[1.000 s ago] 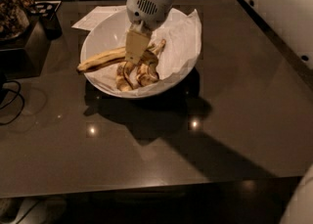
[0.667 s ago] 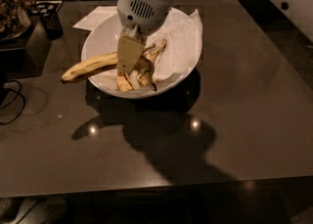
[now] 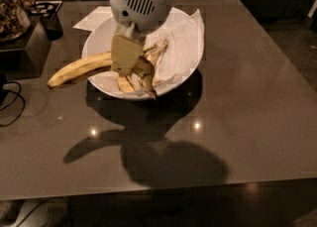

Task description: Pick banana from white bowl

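Observation:
The white bowl (image 3: 185,67), lined with crumpled white paper, sits at the back middle of the dark table. My gripper (image 3: 126,55) hangs over the bowl's left half, shut on the long yellow banana (image 3: 79,71). The banana is lifted and sticks out leftward past the bowl's rim, its dark tip over the table. Shorter, browner banana pieces (image 3: 143,72) lie in the bowl under and right of the gripper. The banana's right end is hidden behind the fingers.
A flat white paper sheet (image 3: 93,19) lies behind the bowl at the left. A dark box with cluttered items (image 3: 22,37) stands at the far left, with cables (image 3: 10,99) below it. The table's front edge (image 3: 158,189) runs along the bottom.
The gripper has risen and moved toward the camera with the banana. The banana has swung further left, out past the bowl's rim.

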Controlling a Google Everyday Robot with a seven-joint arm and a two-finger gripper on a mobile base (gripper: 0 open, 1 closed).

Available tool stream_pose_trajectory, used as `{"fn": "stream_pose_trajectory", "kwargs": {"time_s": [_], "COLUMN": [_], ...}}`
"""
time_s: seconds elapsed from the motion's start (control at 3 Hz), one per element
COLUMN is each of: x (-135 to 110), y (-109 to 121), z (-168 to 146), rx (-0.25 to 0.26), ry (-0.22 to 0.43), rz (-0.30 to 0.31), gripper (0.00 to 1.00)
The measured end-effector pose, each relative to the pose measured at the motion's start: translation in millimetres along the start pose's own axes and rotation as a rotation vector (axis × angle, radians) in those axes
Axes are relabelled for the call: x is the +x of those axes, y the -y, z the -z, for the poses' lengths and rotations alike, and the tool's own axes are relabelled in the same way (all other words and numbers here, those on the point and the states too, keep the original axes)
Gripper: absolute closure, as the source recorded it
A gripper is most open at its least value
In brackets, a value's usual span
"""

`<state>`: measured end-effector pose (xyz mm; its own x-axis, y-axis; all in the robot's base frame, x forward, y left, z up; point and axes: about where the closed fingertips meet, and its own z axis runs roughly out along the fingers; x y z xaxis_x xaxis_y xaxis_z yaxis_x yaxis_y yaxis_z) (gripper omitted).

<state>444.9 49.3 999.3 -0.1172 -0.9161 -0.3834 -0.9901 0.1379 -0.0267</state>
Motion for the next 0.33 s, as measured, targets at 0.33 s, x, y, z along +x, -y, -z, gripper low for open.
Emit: {"fn": "stream_pose_trajectory", "kwargs": {"time_s": [0.33], "x": [0.0], "y": [0.0], "z": [0.0], "rx": [0.000], "ry": [0.000], "rz": [0.000], "gripper": [1.00]}}
